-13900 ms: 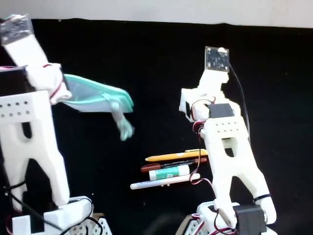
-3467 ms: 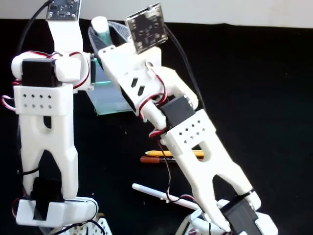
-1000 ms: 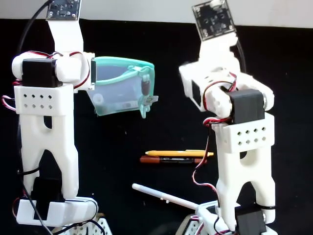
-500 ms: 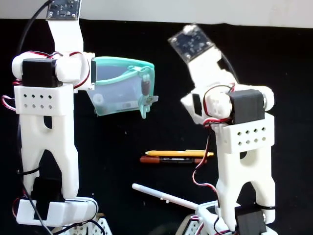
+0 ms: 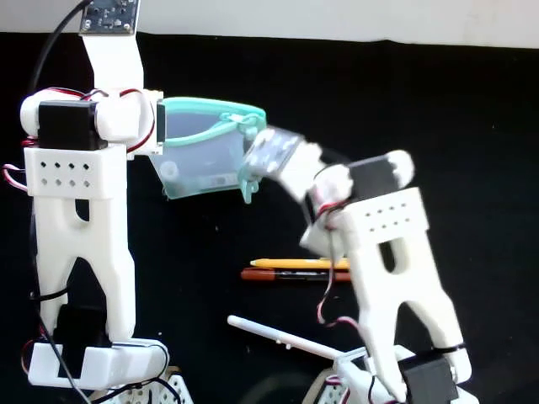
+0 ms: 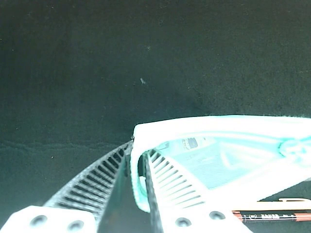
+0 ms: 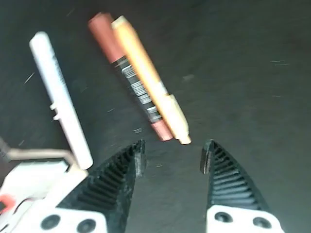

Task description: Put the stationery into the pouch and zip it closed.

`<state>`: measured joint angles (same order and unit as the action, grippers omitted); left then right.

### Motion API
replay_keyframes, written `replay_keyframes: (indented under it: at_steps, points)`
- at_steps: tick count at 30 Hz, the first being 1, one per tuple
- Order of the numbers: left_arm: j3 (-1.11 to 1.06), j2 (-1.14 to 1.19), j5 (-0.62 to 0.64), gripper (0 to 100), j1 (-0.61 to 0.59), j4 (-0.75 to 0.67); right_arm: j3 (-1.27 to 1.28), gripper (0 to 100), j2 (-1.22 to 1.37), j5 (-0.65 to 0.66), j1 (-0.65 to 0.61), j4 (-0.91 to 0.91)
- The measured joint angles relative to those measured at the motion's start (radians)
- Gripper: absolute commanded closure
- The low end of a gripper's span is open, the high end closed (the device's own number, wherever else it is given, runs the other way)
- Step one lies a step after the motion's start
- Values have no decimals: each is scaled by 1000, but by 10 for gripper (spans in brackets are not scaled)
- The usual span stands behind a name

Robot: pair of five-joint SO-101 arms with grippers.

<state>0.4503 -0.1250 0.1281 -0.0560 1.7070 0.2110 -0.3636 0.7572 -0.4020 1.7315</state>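
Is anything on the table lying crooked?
Yes: the white pen lies slanted and apart, while the yellow pen and brown pen lie side by side. The pouch hangs up in the air.

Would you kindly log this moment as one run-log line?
left pincer: shut on pouch | right pincer: open near orange pen | white pen: on table

Looks like a robotics lab bench: a table draped in black cloth (image 5: 472, 126) is backed by a plain pale wall (image 5: 354, 18), and white plastic robot arms (image 5: 76, 219) are fitted with exposed red servo wires (image 5: 150, 133).
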Motion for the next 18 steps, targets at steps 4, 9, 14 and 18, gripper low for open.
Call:
replay_keyframes:
  at_steps: [4, 9, 14, 18]
  points:
    - [0, 0, 0, 993, 0, 0, 193, 851, 0, 3, -84, -94]
    - [-18, -2, 0, 993, 0, 0, 393, 851, 0, 3, -173, -212]
    - [-80, -12, 0, 993, -3, -26, 540, 851, 0, -18, -256, -325]
    - [-95, -14, 0, 993, -3, -43, 609, 850, 0, -77, -334, -402]
